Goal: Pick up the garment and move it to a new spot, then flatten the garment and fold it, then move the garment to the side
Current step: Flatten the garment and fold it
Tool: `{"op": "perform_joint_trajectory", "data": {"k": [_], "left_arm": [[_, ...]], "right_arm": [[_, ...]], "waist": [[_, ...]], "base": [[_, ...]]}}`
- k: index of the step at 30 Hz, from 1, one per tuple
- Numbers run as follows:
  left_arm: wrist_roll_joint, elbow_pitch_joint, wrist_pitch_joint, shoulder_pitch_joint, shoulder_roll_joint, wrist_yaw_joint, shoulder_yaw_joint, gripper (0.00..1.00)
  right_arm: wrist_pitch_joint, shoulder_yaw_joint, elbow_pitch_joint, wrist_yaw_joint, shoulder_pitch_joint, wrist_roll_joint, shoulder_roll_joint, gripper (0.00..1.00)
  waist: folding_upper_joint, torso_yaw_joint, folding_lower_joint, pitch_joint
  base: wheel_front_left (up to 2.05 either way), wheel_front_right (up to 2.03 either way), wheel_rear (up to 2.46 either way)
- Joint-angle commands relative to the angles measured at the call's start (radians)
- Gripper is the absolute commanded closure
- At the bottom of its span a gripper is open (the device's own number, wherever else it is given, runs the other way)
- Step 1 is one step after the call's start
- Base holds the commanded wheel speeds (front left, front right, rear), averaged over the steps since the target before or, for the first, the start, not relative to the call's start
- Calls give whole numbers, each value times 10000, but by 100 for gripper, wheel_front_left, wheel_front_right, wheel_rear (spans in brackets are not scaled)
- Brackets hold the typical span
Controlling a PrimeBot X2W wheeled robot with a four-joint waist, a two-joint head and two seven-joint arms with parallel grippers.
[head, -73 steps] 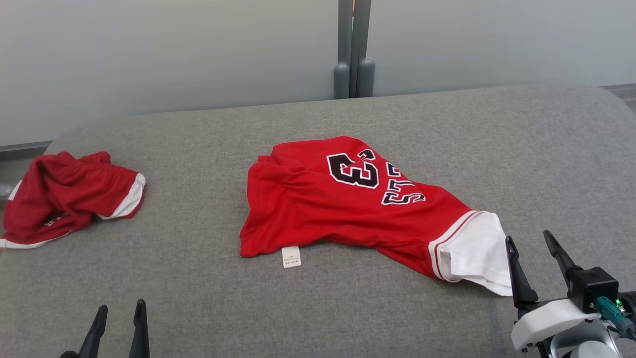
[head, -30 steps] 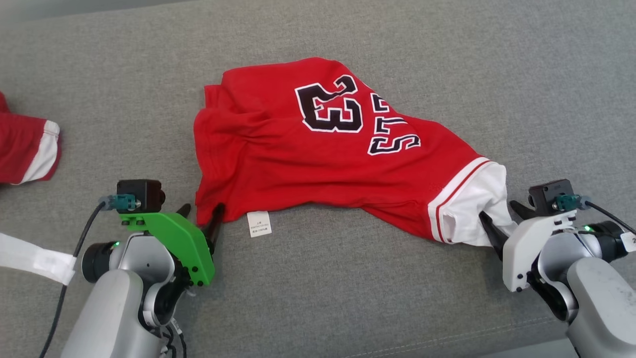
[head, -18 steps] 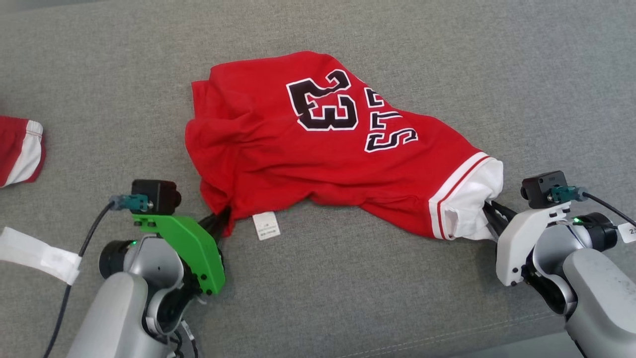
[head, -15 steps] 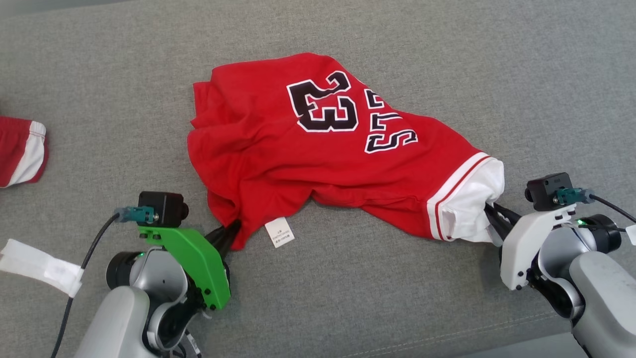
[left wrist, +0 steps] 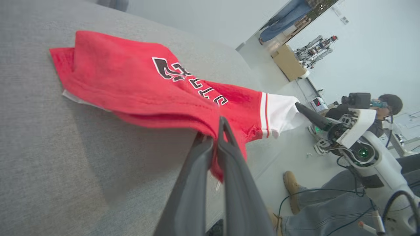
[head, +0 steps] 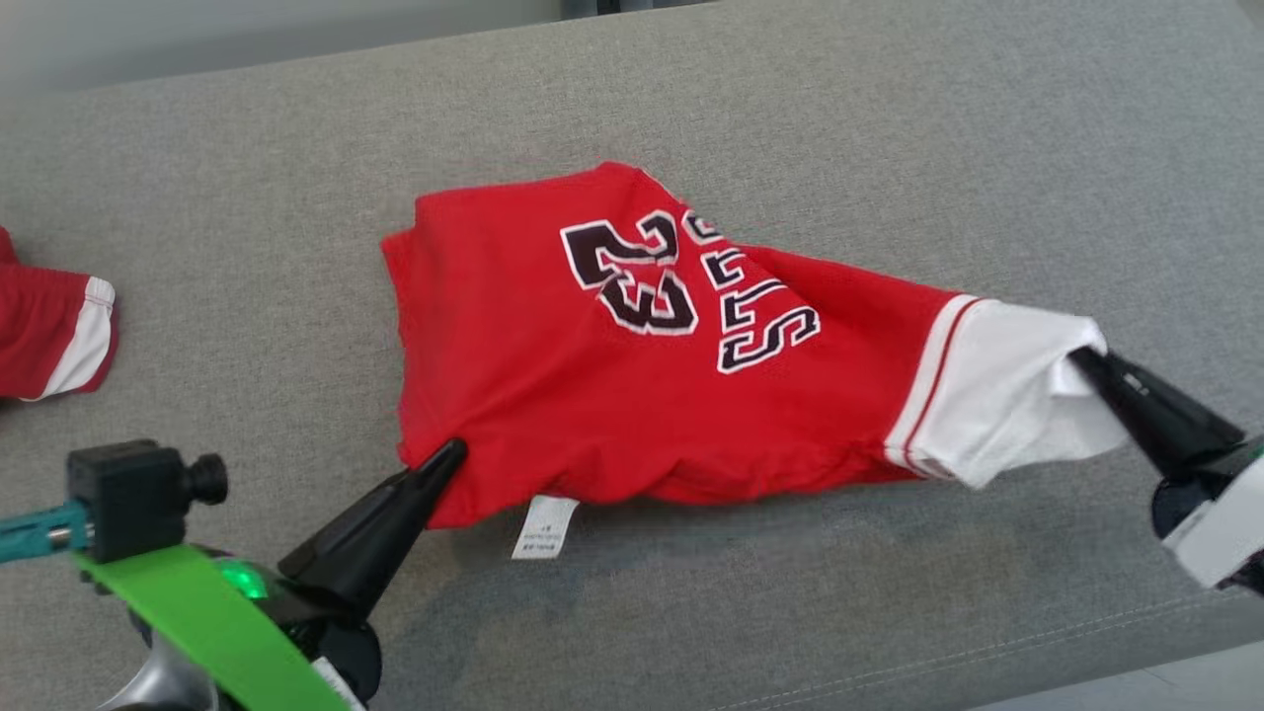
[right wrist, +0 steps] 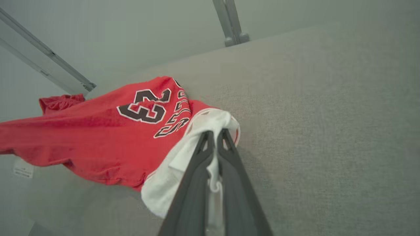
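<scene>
The garment [head: 553, 375] is a red jersey with a black "23" and a white sleeve, and it hangs stretched between both arms above the grey cushion. My left gripper [head: 452, 454] is shut on its red lower-left corner; the left wrist view has that gripper [left wrist: 218, 126] pinching the red hem of the garment [left wrist: 131, 85]. My right gripper [head: 1081, 357] is shut on the white sleeve end. In the right wrist view that gripper [right wrist: 215, 136] clamps the bunched white cloth of the garment [right wrist: 98, 131]. A white care label [head: 541, 526] dangles below the hem.
A second red and white garment [head: 54, 331] lies at the cushion's left edge. The grey cushion [head: 790, 592] ends in a seamed front edge at the lower right. In the left wrist view a person [left wrist: 387, 105] sits beyond my right arm, with a shoe [left wrist: 292, 190] and cables on the floor.
Both grippers closed on the garment, left on the red corner and right on the white sleeve, and lifted it, pulling it taut. The head view has shifted too.
</scene>
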Motion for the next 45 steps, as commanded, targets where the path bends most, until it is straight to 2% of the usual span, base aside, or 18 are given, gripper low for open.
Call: {"op": "perform_joint_trajectory", "data": {"k": [1,5,8,10,13,15,17,19,22,24,26,28,30,33,38,40,45], "left_arm": [[-281,-465,99,155,70,152,200,100],[-1492,-2014,445,-318,-1,753,994,100],[-2018,-2227,843,-1495,301,1326,1613,100],[-2135,-1815,1104,-2690,543,1706,1917,100],[-1930,-712,1437,-4775,974,2293,2054,100],[-1667,316,1492,-6286,1105,2611,1926,100],[-1176,1515,1347,-7756,1258,2691,1703,100],[-649,2837,1030,-9170,1194,2584,1386,100],[9,4848,-101,-11194,714,2210,1112,100],[613,6175,-1215,-12416,534,1694,916,100],[1232,7377,-2768,-13527,267,1371,987,100],[1883,8316,-4167,-14341,57,764,784,100],[2398,9022,-5502,-15068,23,-39,500,100],[2754,9945,-7157,-15778,-48,-592,339,100],[2803,11019,-7664,-15592,89,-832,-564,100],[2724,11146,-7801,-15254,265,-844,-1278,100],[1604,11198,-8487,-13361,849,-843,-2759,100]], "right_arm": [[-56,-406,-455,2,136,490,-91,100],[-175,-2000,-2101,2,22,2146,-264,100],[-74,-2712,-2472,2,-915,3196,-381,100],[33,-2786,-2261,2,-1869,3429,-501,100],[243,-2378,-1476,2,-3802,3616,-337,100],[304,-1979,-665,4,-5436,3455,80,100],[319,-1525,380,2,-7084,3003,633,100],[250,-1047,1563,4,-8807,2436,1466,100],[-414,-734,3591,4,-11224,1020,2714,100],[-1409,-1044,5156,1,-12758,-200,3548,100],[-2762,-1668,6539,2,-14176,-1303,4359,100],[-3837,-2190,7635,2,-15327,-2067,4921,100],[-4518,-2394,8384,5,-16284,-2679,5159,100],[-4982,-2303,8888,2,-17094,-2898,5402,100],[-4811,-1841,8958,2,-16740,-2539,5411,100],[-4515,-1439,8733,2,-16216,-2269,5136,100],[-4092,-389,7313,4,-13388,-896,4174,100]], "waist": [[-2,-34,-1,-31],[-2,-4,-1,159],[-2,52,-1,533],[-2,101,-1,865],[-2,150,-1,1468],[-2,183,-1,1967],[-2,236,-1,2418],[-2,297,-1,2818],[-2,410,-1,3323],[-2,488,-1,3553],[-2,529,-1,3749],[-2,586,-1,3871],[-2,652,-1,4002],[-2,698,-1,4234],[-2,668,-1,4790],[-2,681,-1,5156],[-2,644,-1,5341]], "base": [[0,0,0],[0,0,0],[0,0,0],[0,0,0],[0,0,0],[0,0,0],[0,0,0],[0,0,0],[0,0,0],[0,0,0],[0,0,0],[0,0,0],[0,0,0],[0,0,0],[0,0,0],[0,0,0],[0,0,0]]}}
